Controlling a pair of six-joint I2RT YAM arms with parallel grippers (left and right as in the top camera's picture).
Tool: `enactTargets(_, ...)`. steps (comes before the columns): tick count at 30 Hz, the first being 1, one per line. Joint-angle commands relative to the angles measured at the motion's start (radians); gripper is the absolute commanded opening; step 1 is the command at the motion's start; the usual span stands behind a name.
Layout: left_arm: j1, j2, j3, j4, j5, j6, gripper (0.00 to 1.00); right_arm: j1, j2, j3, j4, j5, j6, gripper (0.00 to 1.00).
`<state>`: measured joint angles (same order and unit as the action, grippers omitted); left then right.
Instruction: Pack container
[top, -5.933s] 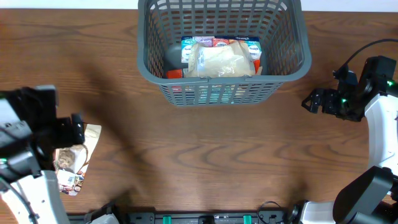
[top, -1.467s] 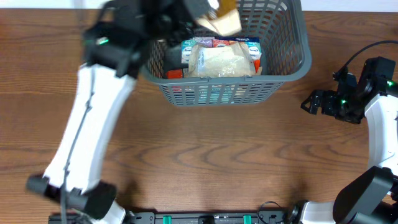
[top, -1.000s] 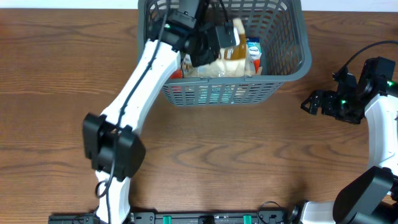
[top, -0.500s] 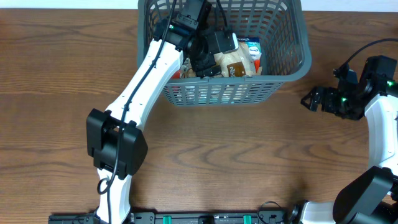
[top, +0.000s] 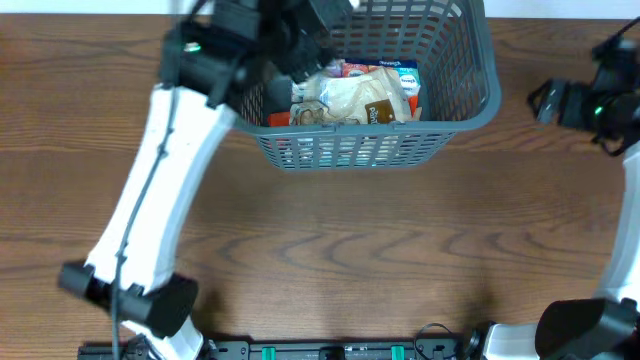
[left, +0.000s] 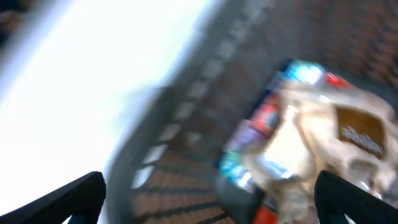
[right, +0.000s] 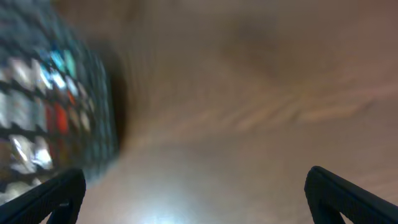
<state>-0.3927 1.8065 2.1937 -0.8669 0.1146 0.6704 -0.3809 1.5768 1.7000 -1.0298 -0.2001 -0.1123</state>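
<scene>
The dark grey lattice container (top: 470, 95) stands at the table's far middle. It holds several snack packets, and a beige packet with a brown label (top: 362, 96) lies on top. My left gripper (top: 300, 42) is blurred above the container's left side. In the left wrist view the left gripper (left: 211, 202) has its fingers wide apart and empty, with the container wall (left: 155, 143) and the beige packet (left: 329, 137) below. My right gripper (top: 545, 100) hangs to the right of the container, open and empty in its wrist view (right: 199, 193), where the container (right: 56, 106) shows at the left.
Brown wooden table (top: 350, 250) spreads in front of the container. The left arm's white link (top: 160, 200) crosses the table's left half. The right arm's base (top: 590, 330) stands at the front right corner.
My left gripper carried the beige packet from the table's left into the container, let it go and pulled back up and left. My right gripper rose towards the far right.
</scene>
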Motion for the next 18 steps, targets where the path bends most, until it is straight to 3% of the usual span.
enactTargets(1, 0.086, -0.061, 0.025, -0.008, -0.079, -0.219, 0.99, 0.003, -0.017, 0.148, -0.024, 0.009, 0.022, 0.99)
enactTargets(10, 0.422, -0.191, 0.024, -0.212, -0.068, -0.492, 0.99, 0.054, -0.022, 0.318, -0.083, 0.025, -0.042, 0.99)
enactTargets(13, 0.497, -0.225, 0.016, -0.291, 0.011, -0.497, 0.99, 0.09, -0.044, 0.317, -0.121, 0.103, -0.037, 0.99)
enactTargets(18, 0.517, -0.315, -0.081, -0.303, 0.017, -0.492, 0.99, 0.117, -0.115, 0.283, -0.162, 0.151, 0.039, 0.99)
